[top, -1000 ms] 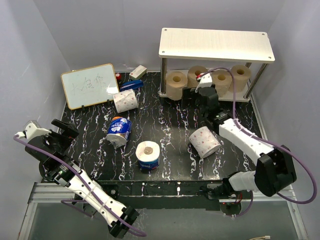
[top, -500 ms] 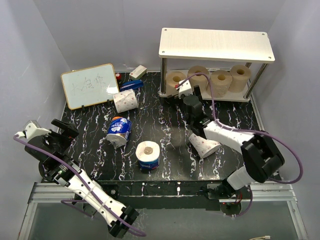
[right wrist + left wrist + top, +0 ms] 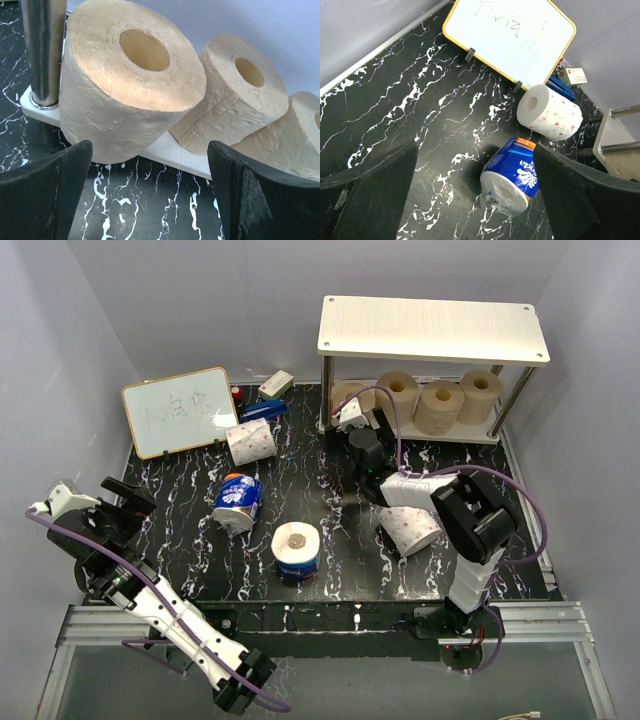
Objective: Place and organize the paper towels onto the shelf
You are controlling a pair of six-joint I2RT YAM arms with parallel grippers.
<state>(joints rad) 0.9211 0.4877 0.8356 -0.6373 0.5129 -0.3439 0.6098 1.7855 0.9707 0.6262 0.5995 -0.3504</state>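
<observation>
Left fingers [image 3: 370,190], right fingers [image 3: 45,190] wide, empty; whiteboard [image 3: 510,35] stands just beside white roll [image 3: 550,112]

Your four tan rolls [image 3: 440,405] stand upright along the lower board of the shelf [image 3: 433,328]. In front of it a patterned white roll [image 3: 412,525] lies sideways. Farther left, a second white roll [image 3: 250,441] and a blue-wrapped roll [image 3: 238,500] lie sideways, and a fourth roll [image 3: 296,550] stands upright.

Plain grey walls [image 3: 200,300] enclose a black white-veined tabletop [image 3: 350,545]
</observation>
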